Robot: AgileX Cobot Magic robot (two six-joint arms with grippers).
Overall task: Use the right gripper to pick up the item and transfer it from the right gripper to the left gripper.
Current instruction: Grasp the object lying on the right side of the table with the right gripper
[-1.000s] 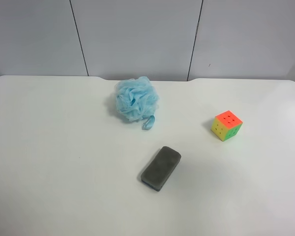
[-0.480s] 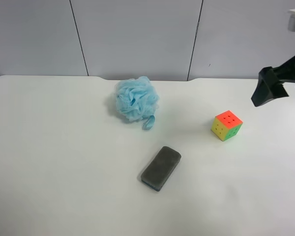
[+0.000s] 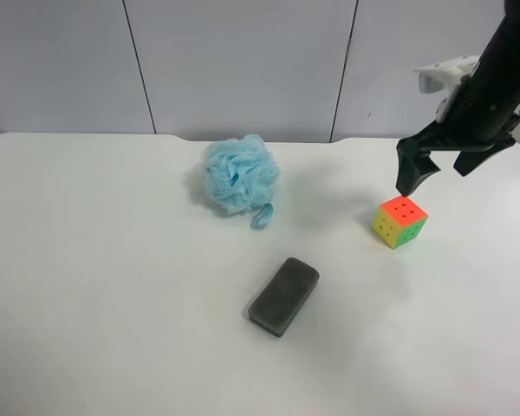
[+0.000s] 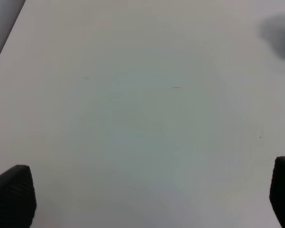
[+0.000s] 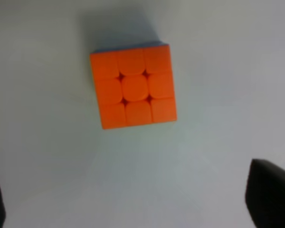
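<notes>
The item, a small puzzle cube with an orange top and yellow and green sides, rests on the white table at the exterior high view's right. My right gripper, black with a white housing on its arm, hangs just above and behind the cube, not touching it. In the right wrist view the cube's orange face lies ahead of the open right gripper, with one fingertip at each lower corner. My left gripper is open and empty over bare table. It is out of the exterior high view.
A light-blue mesh puff sits at the table's back middle. A grey rectangular pad lies in front of it, left of the cube. The white table ends at a grey panelled wall behind.
The right arm has come in from the exterior high view's right edge and moved left and down until its gripper hangs over the cube. The cube, puff and pad have not moved.
</notes>
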